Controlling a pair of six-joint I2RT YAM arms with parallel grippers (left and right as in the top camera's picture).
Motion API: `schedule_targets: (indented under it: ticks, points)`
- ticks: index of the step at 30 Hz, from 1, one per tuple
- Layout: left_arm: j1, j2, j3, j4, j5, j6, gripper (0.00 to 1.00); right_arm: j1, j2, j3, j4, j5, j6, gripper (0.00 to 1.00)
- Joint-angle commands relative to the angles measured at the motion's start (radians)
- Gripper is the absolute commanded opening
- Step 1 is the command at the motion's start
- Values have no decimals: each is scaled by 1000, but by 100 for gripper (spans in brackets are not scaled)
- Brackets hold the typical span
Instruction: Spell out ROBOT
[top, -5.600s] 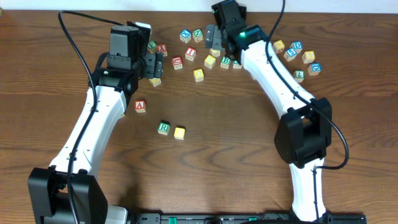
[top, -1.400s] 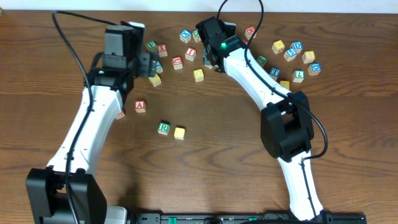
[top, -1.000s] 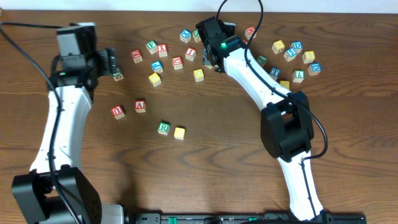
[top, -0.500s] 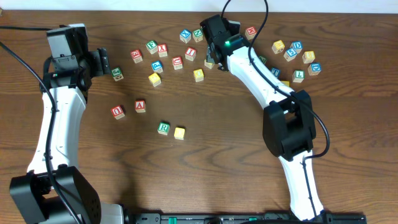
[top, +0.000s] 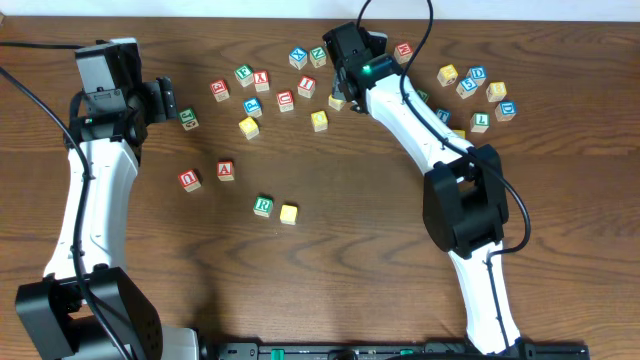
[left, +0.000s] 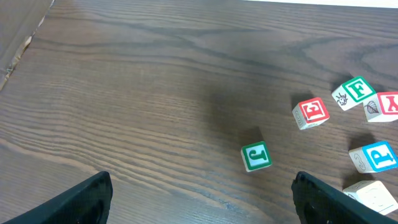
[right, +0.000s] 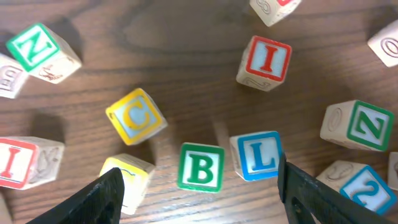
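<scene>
**Step in hand:** fetching the third letter. The green-framed wooden R cube (top: 263, 205) and the plain yellow-faced wooden cube (top: 289, 213) just beside it on the right start the word.

The right gripper (right: 202, 186) hovers well beyond the R cube, among the scattered letters. Its jaws are spread and empty, with the green-framed wooden B cube (right: 201, 168) between them.

**Next move:** descend and close on the B alone (the blue-framed wooden L cube (right: 257, 155) sits just beside it), then set it past the yellow cube.

The left gripper (left: 202, 193) is spread and holds nothing, well off to the R cube's upper left.

No containers are in view.
</scene>
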Motion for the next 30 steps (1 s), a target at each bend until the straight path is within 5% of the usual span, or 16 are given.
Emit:
schedule_targets:
  ticks: [1,30]
  points:
    - [5,14,-5,4,6,6,91,14,5,-38,32,12,17,75]
    - [5,14,-5,3,6,6,91,10,5,-64,65,42,17,72]
